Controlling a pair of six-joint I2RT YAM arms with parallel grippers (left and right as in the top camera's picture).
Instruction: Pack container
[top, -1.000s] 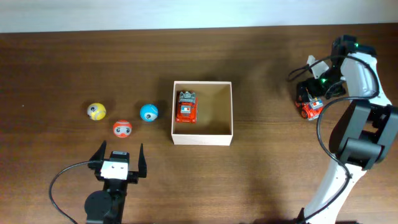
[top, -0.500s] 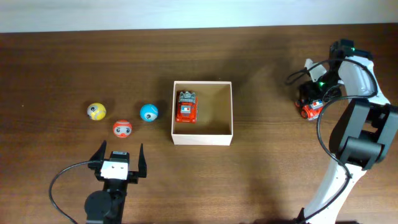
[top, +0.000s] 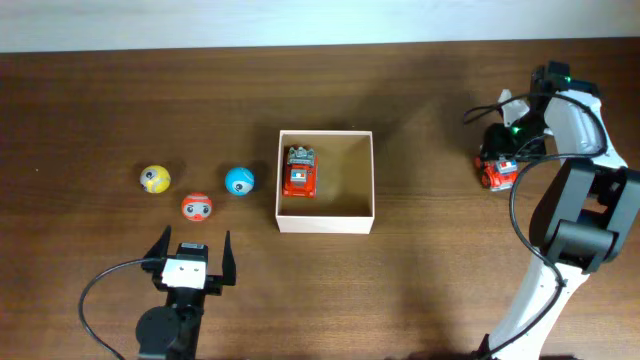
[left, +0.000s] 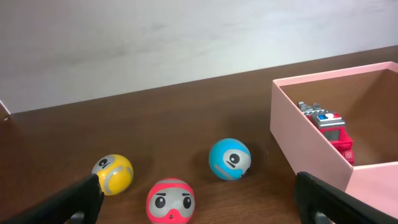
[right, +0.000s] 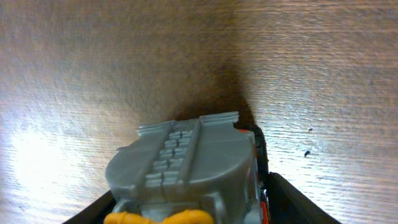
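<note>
The container, a square cardboard box with cream walls, stands mid-table with a red and grey toy truck inside along its left wall. In the left wrist view the container's wall and that truck show at the right. A second toy truck rests on the table at the far right. My right gripper is down over it, and its black fingers press both sides of the truck's grey body. Near the front edge, my left gripper stands wide open, holding nothing.
Three balls lie left of the container: yellow, red and blue. The left wrist view shows them just ahead of the open fingers: yellow, red, blue. A pale wall runs along the table's far edge.
The right gripper's fingers have closed in from wide open onto the truck at the far right. The left arm, balls and container have not moved.
</note>
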